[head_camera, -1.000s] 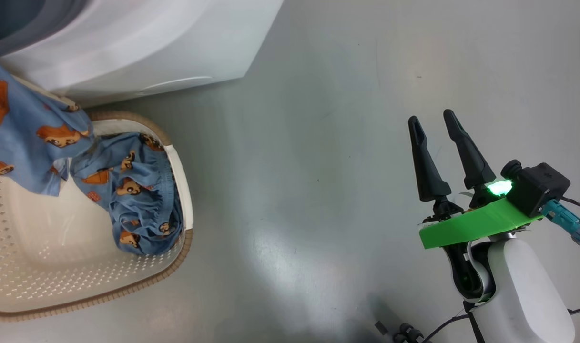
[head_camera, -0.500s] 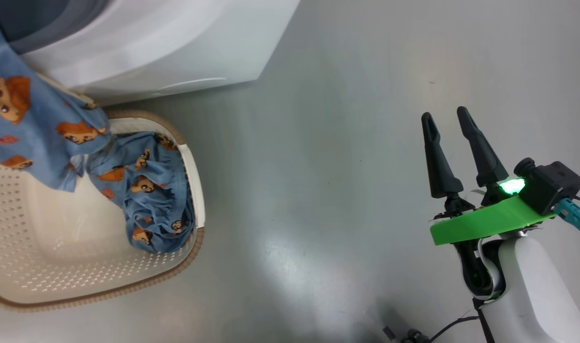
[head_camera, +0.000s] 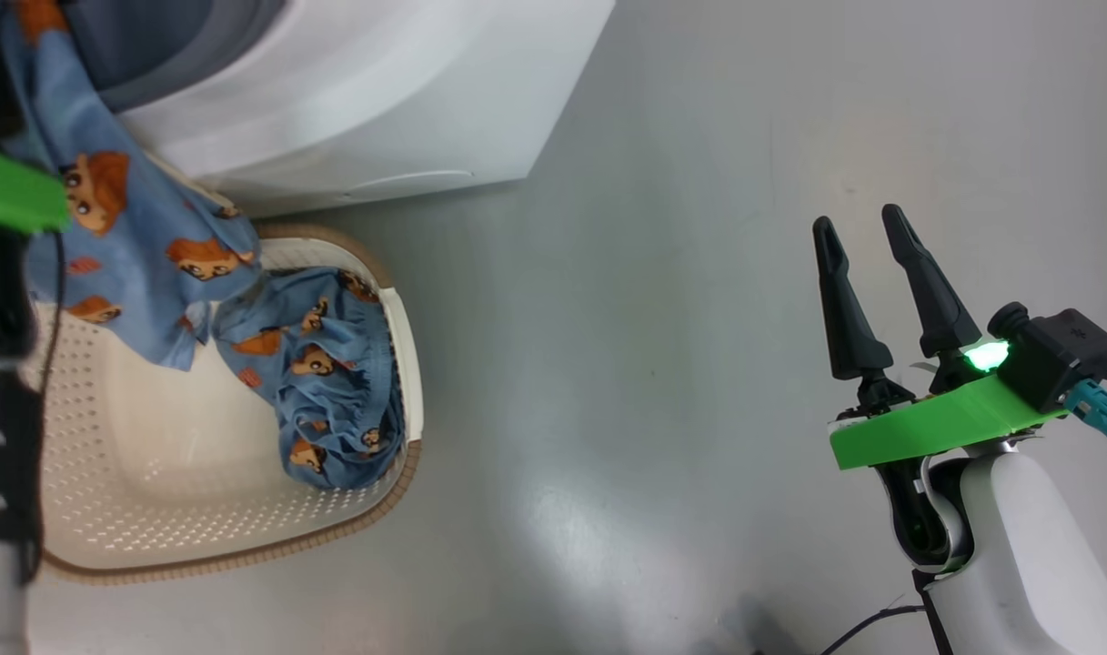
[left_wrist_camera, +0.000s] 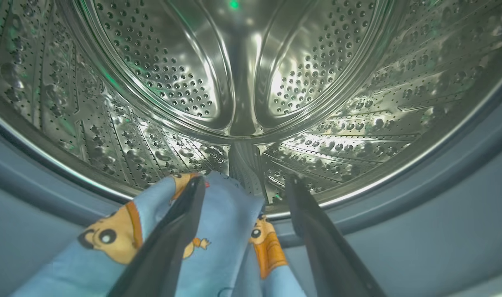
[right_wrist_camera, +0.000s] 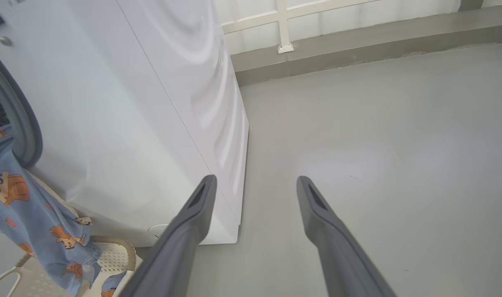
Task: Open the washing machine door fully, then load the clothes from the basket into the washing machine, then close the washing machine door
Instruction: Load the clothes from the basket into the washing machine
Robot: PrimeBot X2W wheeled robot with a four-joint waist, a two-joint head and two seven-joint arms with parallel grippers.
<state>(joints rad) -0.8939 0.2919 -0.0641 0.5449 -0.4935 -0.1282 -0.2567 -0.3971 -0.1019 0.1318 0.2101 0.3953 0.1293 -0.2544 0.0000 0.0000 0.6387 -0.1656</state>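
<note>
the left gripper [left_wrist_camera: 246, 183], fingers spread, sits at the mouth of the washing machine [head_camera: 380, 91]; blue clothes [head_camera: 153, 236] drape from there down into the basket [head_camera: 198, 546], more bunched at its right edge. the right gripper [head_camera: 858, 218] hangs spread and empty above the floor [head_camera: 653, 364].

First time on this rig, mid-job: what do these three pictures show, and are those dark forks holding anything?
A two-armed robot, three cameras. The head view looks down on the grey floor, the white washing machine and the basket. The left wrist view looks along the left gripper into the steel drum: its fingers stand open over a blue bear-print garment draped across the grey seal, hanging toward the basket. A second garment lies bunched in the basket. The right wrist view looks along the right gripper, open and empty above the floor.
</note>
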